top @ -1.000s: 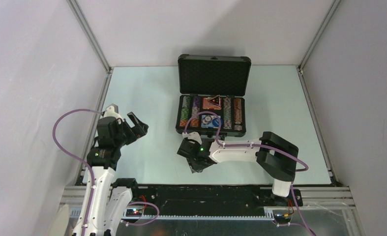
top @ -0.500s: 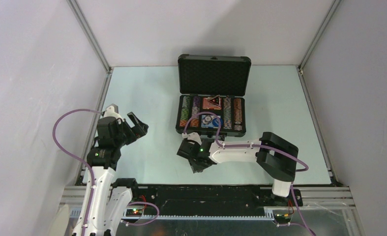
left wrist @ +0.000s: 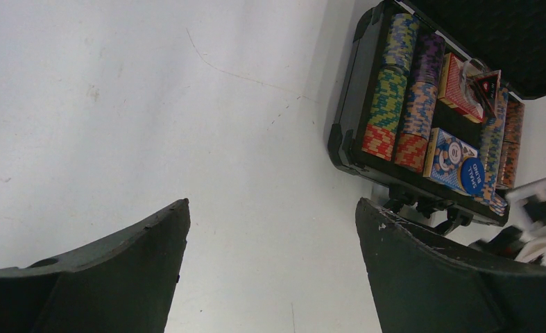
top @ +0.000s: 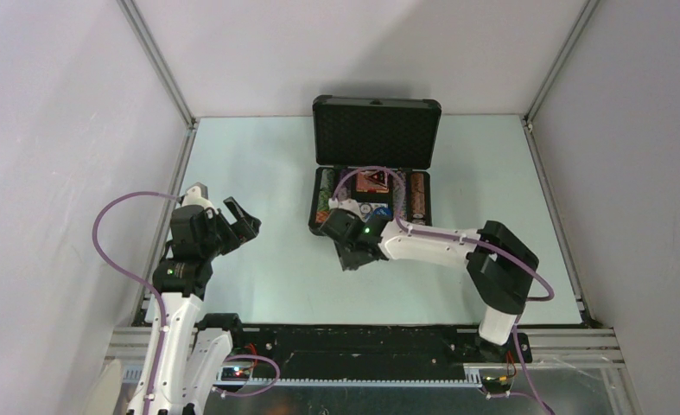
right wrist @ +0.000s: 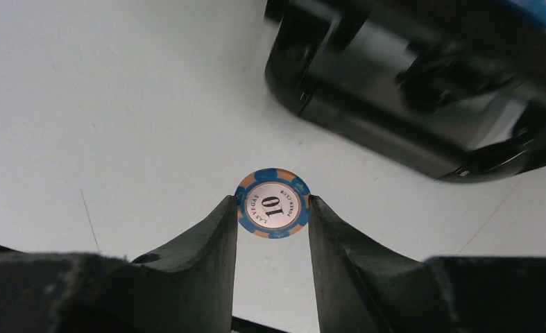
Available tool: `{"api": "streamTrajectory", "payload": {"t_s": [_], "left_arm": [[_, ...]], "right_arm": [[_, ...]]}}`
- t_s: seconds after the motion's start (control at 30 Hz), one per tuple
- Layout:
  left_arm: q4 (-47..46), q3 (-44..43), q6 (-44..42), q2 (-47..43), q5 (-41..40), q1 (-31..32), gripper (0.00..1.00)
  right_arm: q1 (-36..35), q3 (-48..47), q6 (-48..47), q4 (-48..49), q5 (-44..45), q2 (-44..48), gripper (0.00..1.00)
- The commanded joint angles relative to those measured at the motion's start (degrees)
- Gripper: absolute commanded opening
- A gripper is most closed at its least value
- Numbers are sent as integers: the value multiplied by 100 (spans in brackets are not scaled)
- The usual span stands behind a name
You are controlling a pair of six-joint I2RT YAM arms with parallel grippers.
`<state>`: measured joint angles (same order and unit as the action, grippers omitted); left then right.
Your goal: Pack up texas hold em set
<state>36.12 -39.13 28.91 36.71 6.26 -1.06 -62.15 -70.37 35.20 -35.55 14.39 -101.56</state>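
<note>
Inside right pincer (right wrist: 273, 206): one blue chip (right wrist: 273, 202).

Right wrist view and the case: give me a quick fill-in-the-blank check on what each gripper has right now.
The right gripper is shut on a chip marked with the number ____.
The left gripper is open and holds ____.
The lid of the briefcase is not shut but ____, with its foam lining showing.
Missing words: 10; nothing; open.
</note>
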Motion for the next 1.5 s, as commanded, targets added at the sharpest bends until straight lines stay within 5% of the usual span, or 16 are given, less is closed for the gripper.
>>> {"api": "streamTrajectory", "payload": {"t_s": [0.0,0.43,0.87,1.0,1.47], "left_arm": [[-172,-69,-112,-43,53,-54,94],[-174,-67,-121,-40,49,-57,94],[-104,-110,61,491,-482,-316,92],[-10,-333,302,1140,-832,-396,81],[-320,-798,898,3450,-2149,861,81]], "right_arm": [[446,-606,-539,-115,248,316,41],[1597,-2505,-1490,-560,134,-567,42],[1149,-1339,-1113,-220,155,698,48],[999,-845,-979,-222,230,1273,50],[972,1044,-772,-131,31,3467,52]]}}
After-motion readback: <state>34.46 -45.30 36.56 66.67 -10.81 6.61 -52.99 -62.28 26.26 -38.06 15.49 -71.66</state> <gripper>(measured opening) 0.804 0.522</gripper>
